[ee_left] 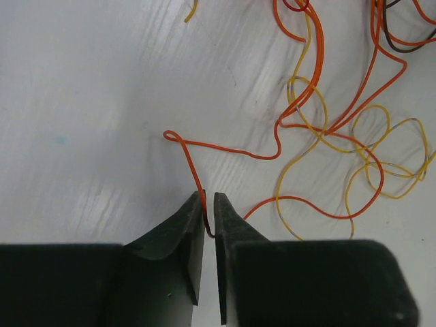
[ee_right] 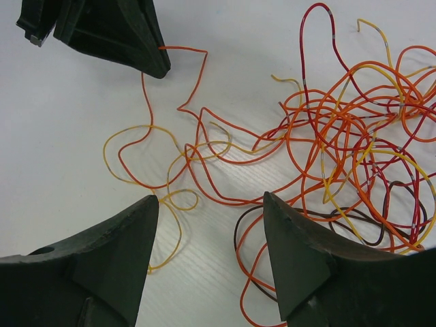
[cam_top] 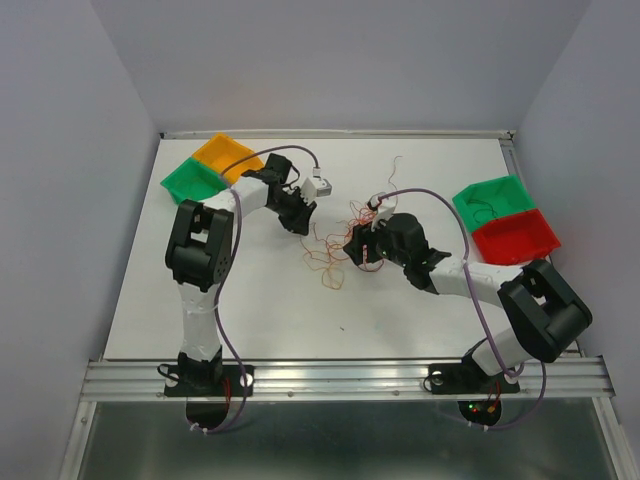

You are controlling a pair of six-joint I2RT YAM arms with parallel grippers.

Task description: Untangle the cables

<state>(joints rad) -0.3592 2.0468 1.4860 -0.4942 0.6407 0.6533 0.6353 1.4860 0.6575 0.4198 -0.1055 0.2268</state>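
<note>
A tangle of thin orange, yellow, red and brown cables [cam_top: 340,240] lies mid-table; in the right wrist view the cable tangle [ee_right: 354,136] fills the right half. My left gripper [ee_left: 209,201] is shut on one orange cable [ee_left: 225,148], which runs out from between its tips, loops left, then heads right into the pile. The same left gripper [ee_right: 129,41] shows at the top left of the right wrist view with the orange cable [ee_right: 187,51] leaving its tip. My right gripper [ee_right: 211,204] is open just above the tangle's near-left edge, nothing between its fingers.
Green [cam_top: 192,178] and orange [cam_top: 225,153] bins sit at the back left. A green bin [cam_top: 492,200] and a red bin [cam_top: 515,237] stand at the right edge. The two arms meet close together near the table's middle.
</note>
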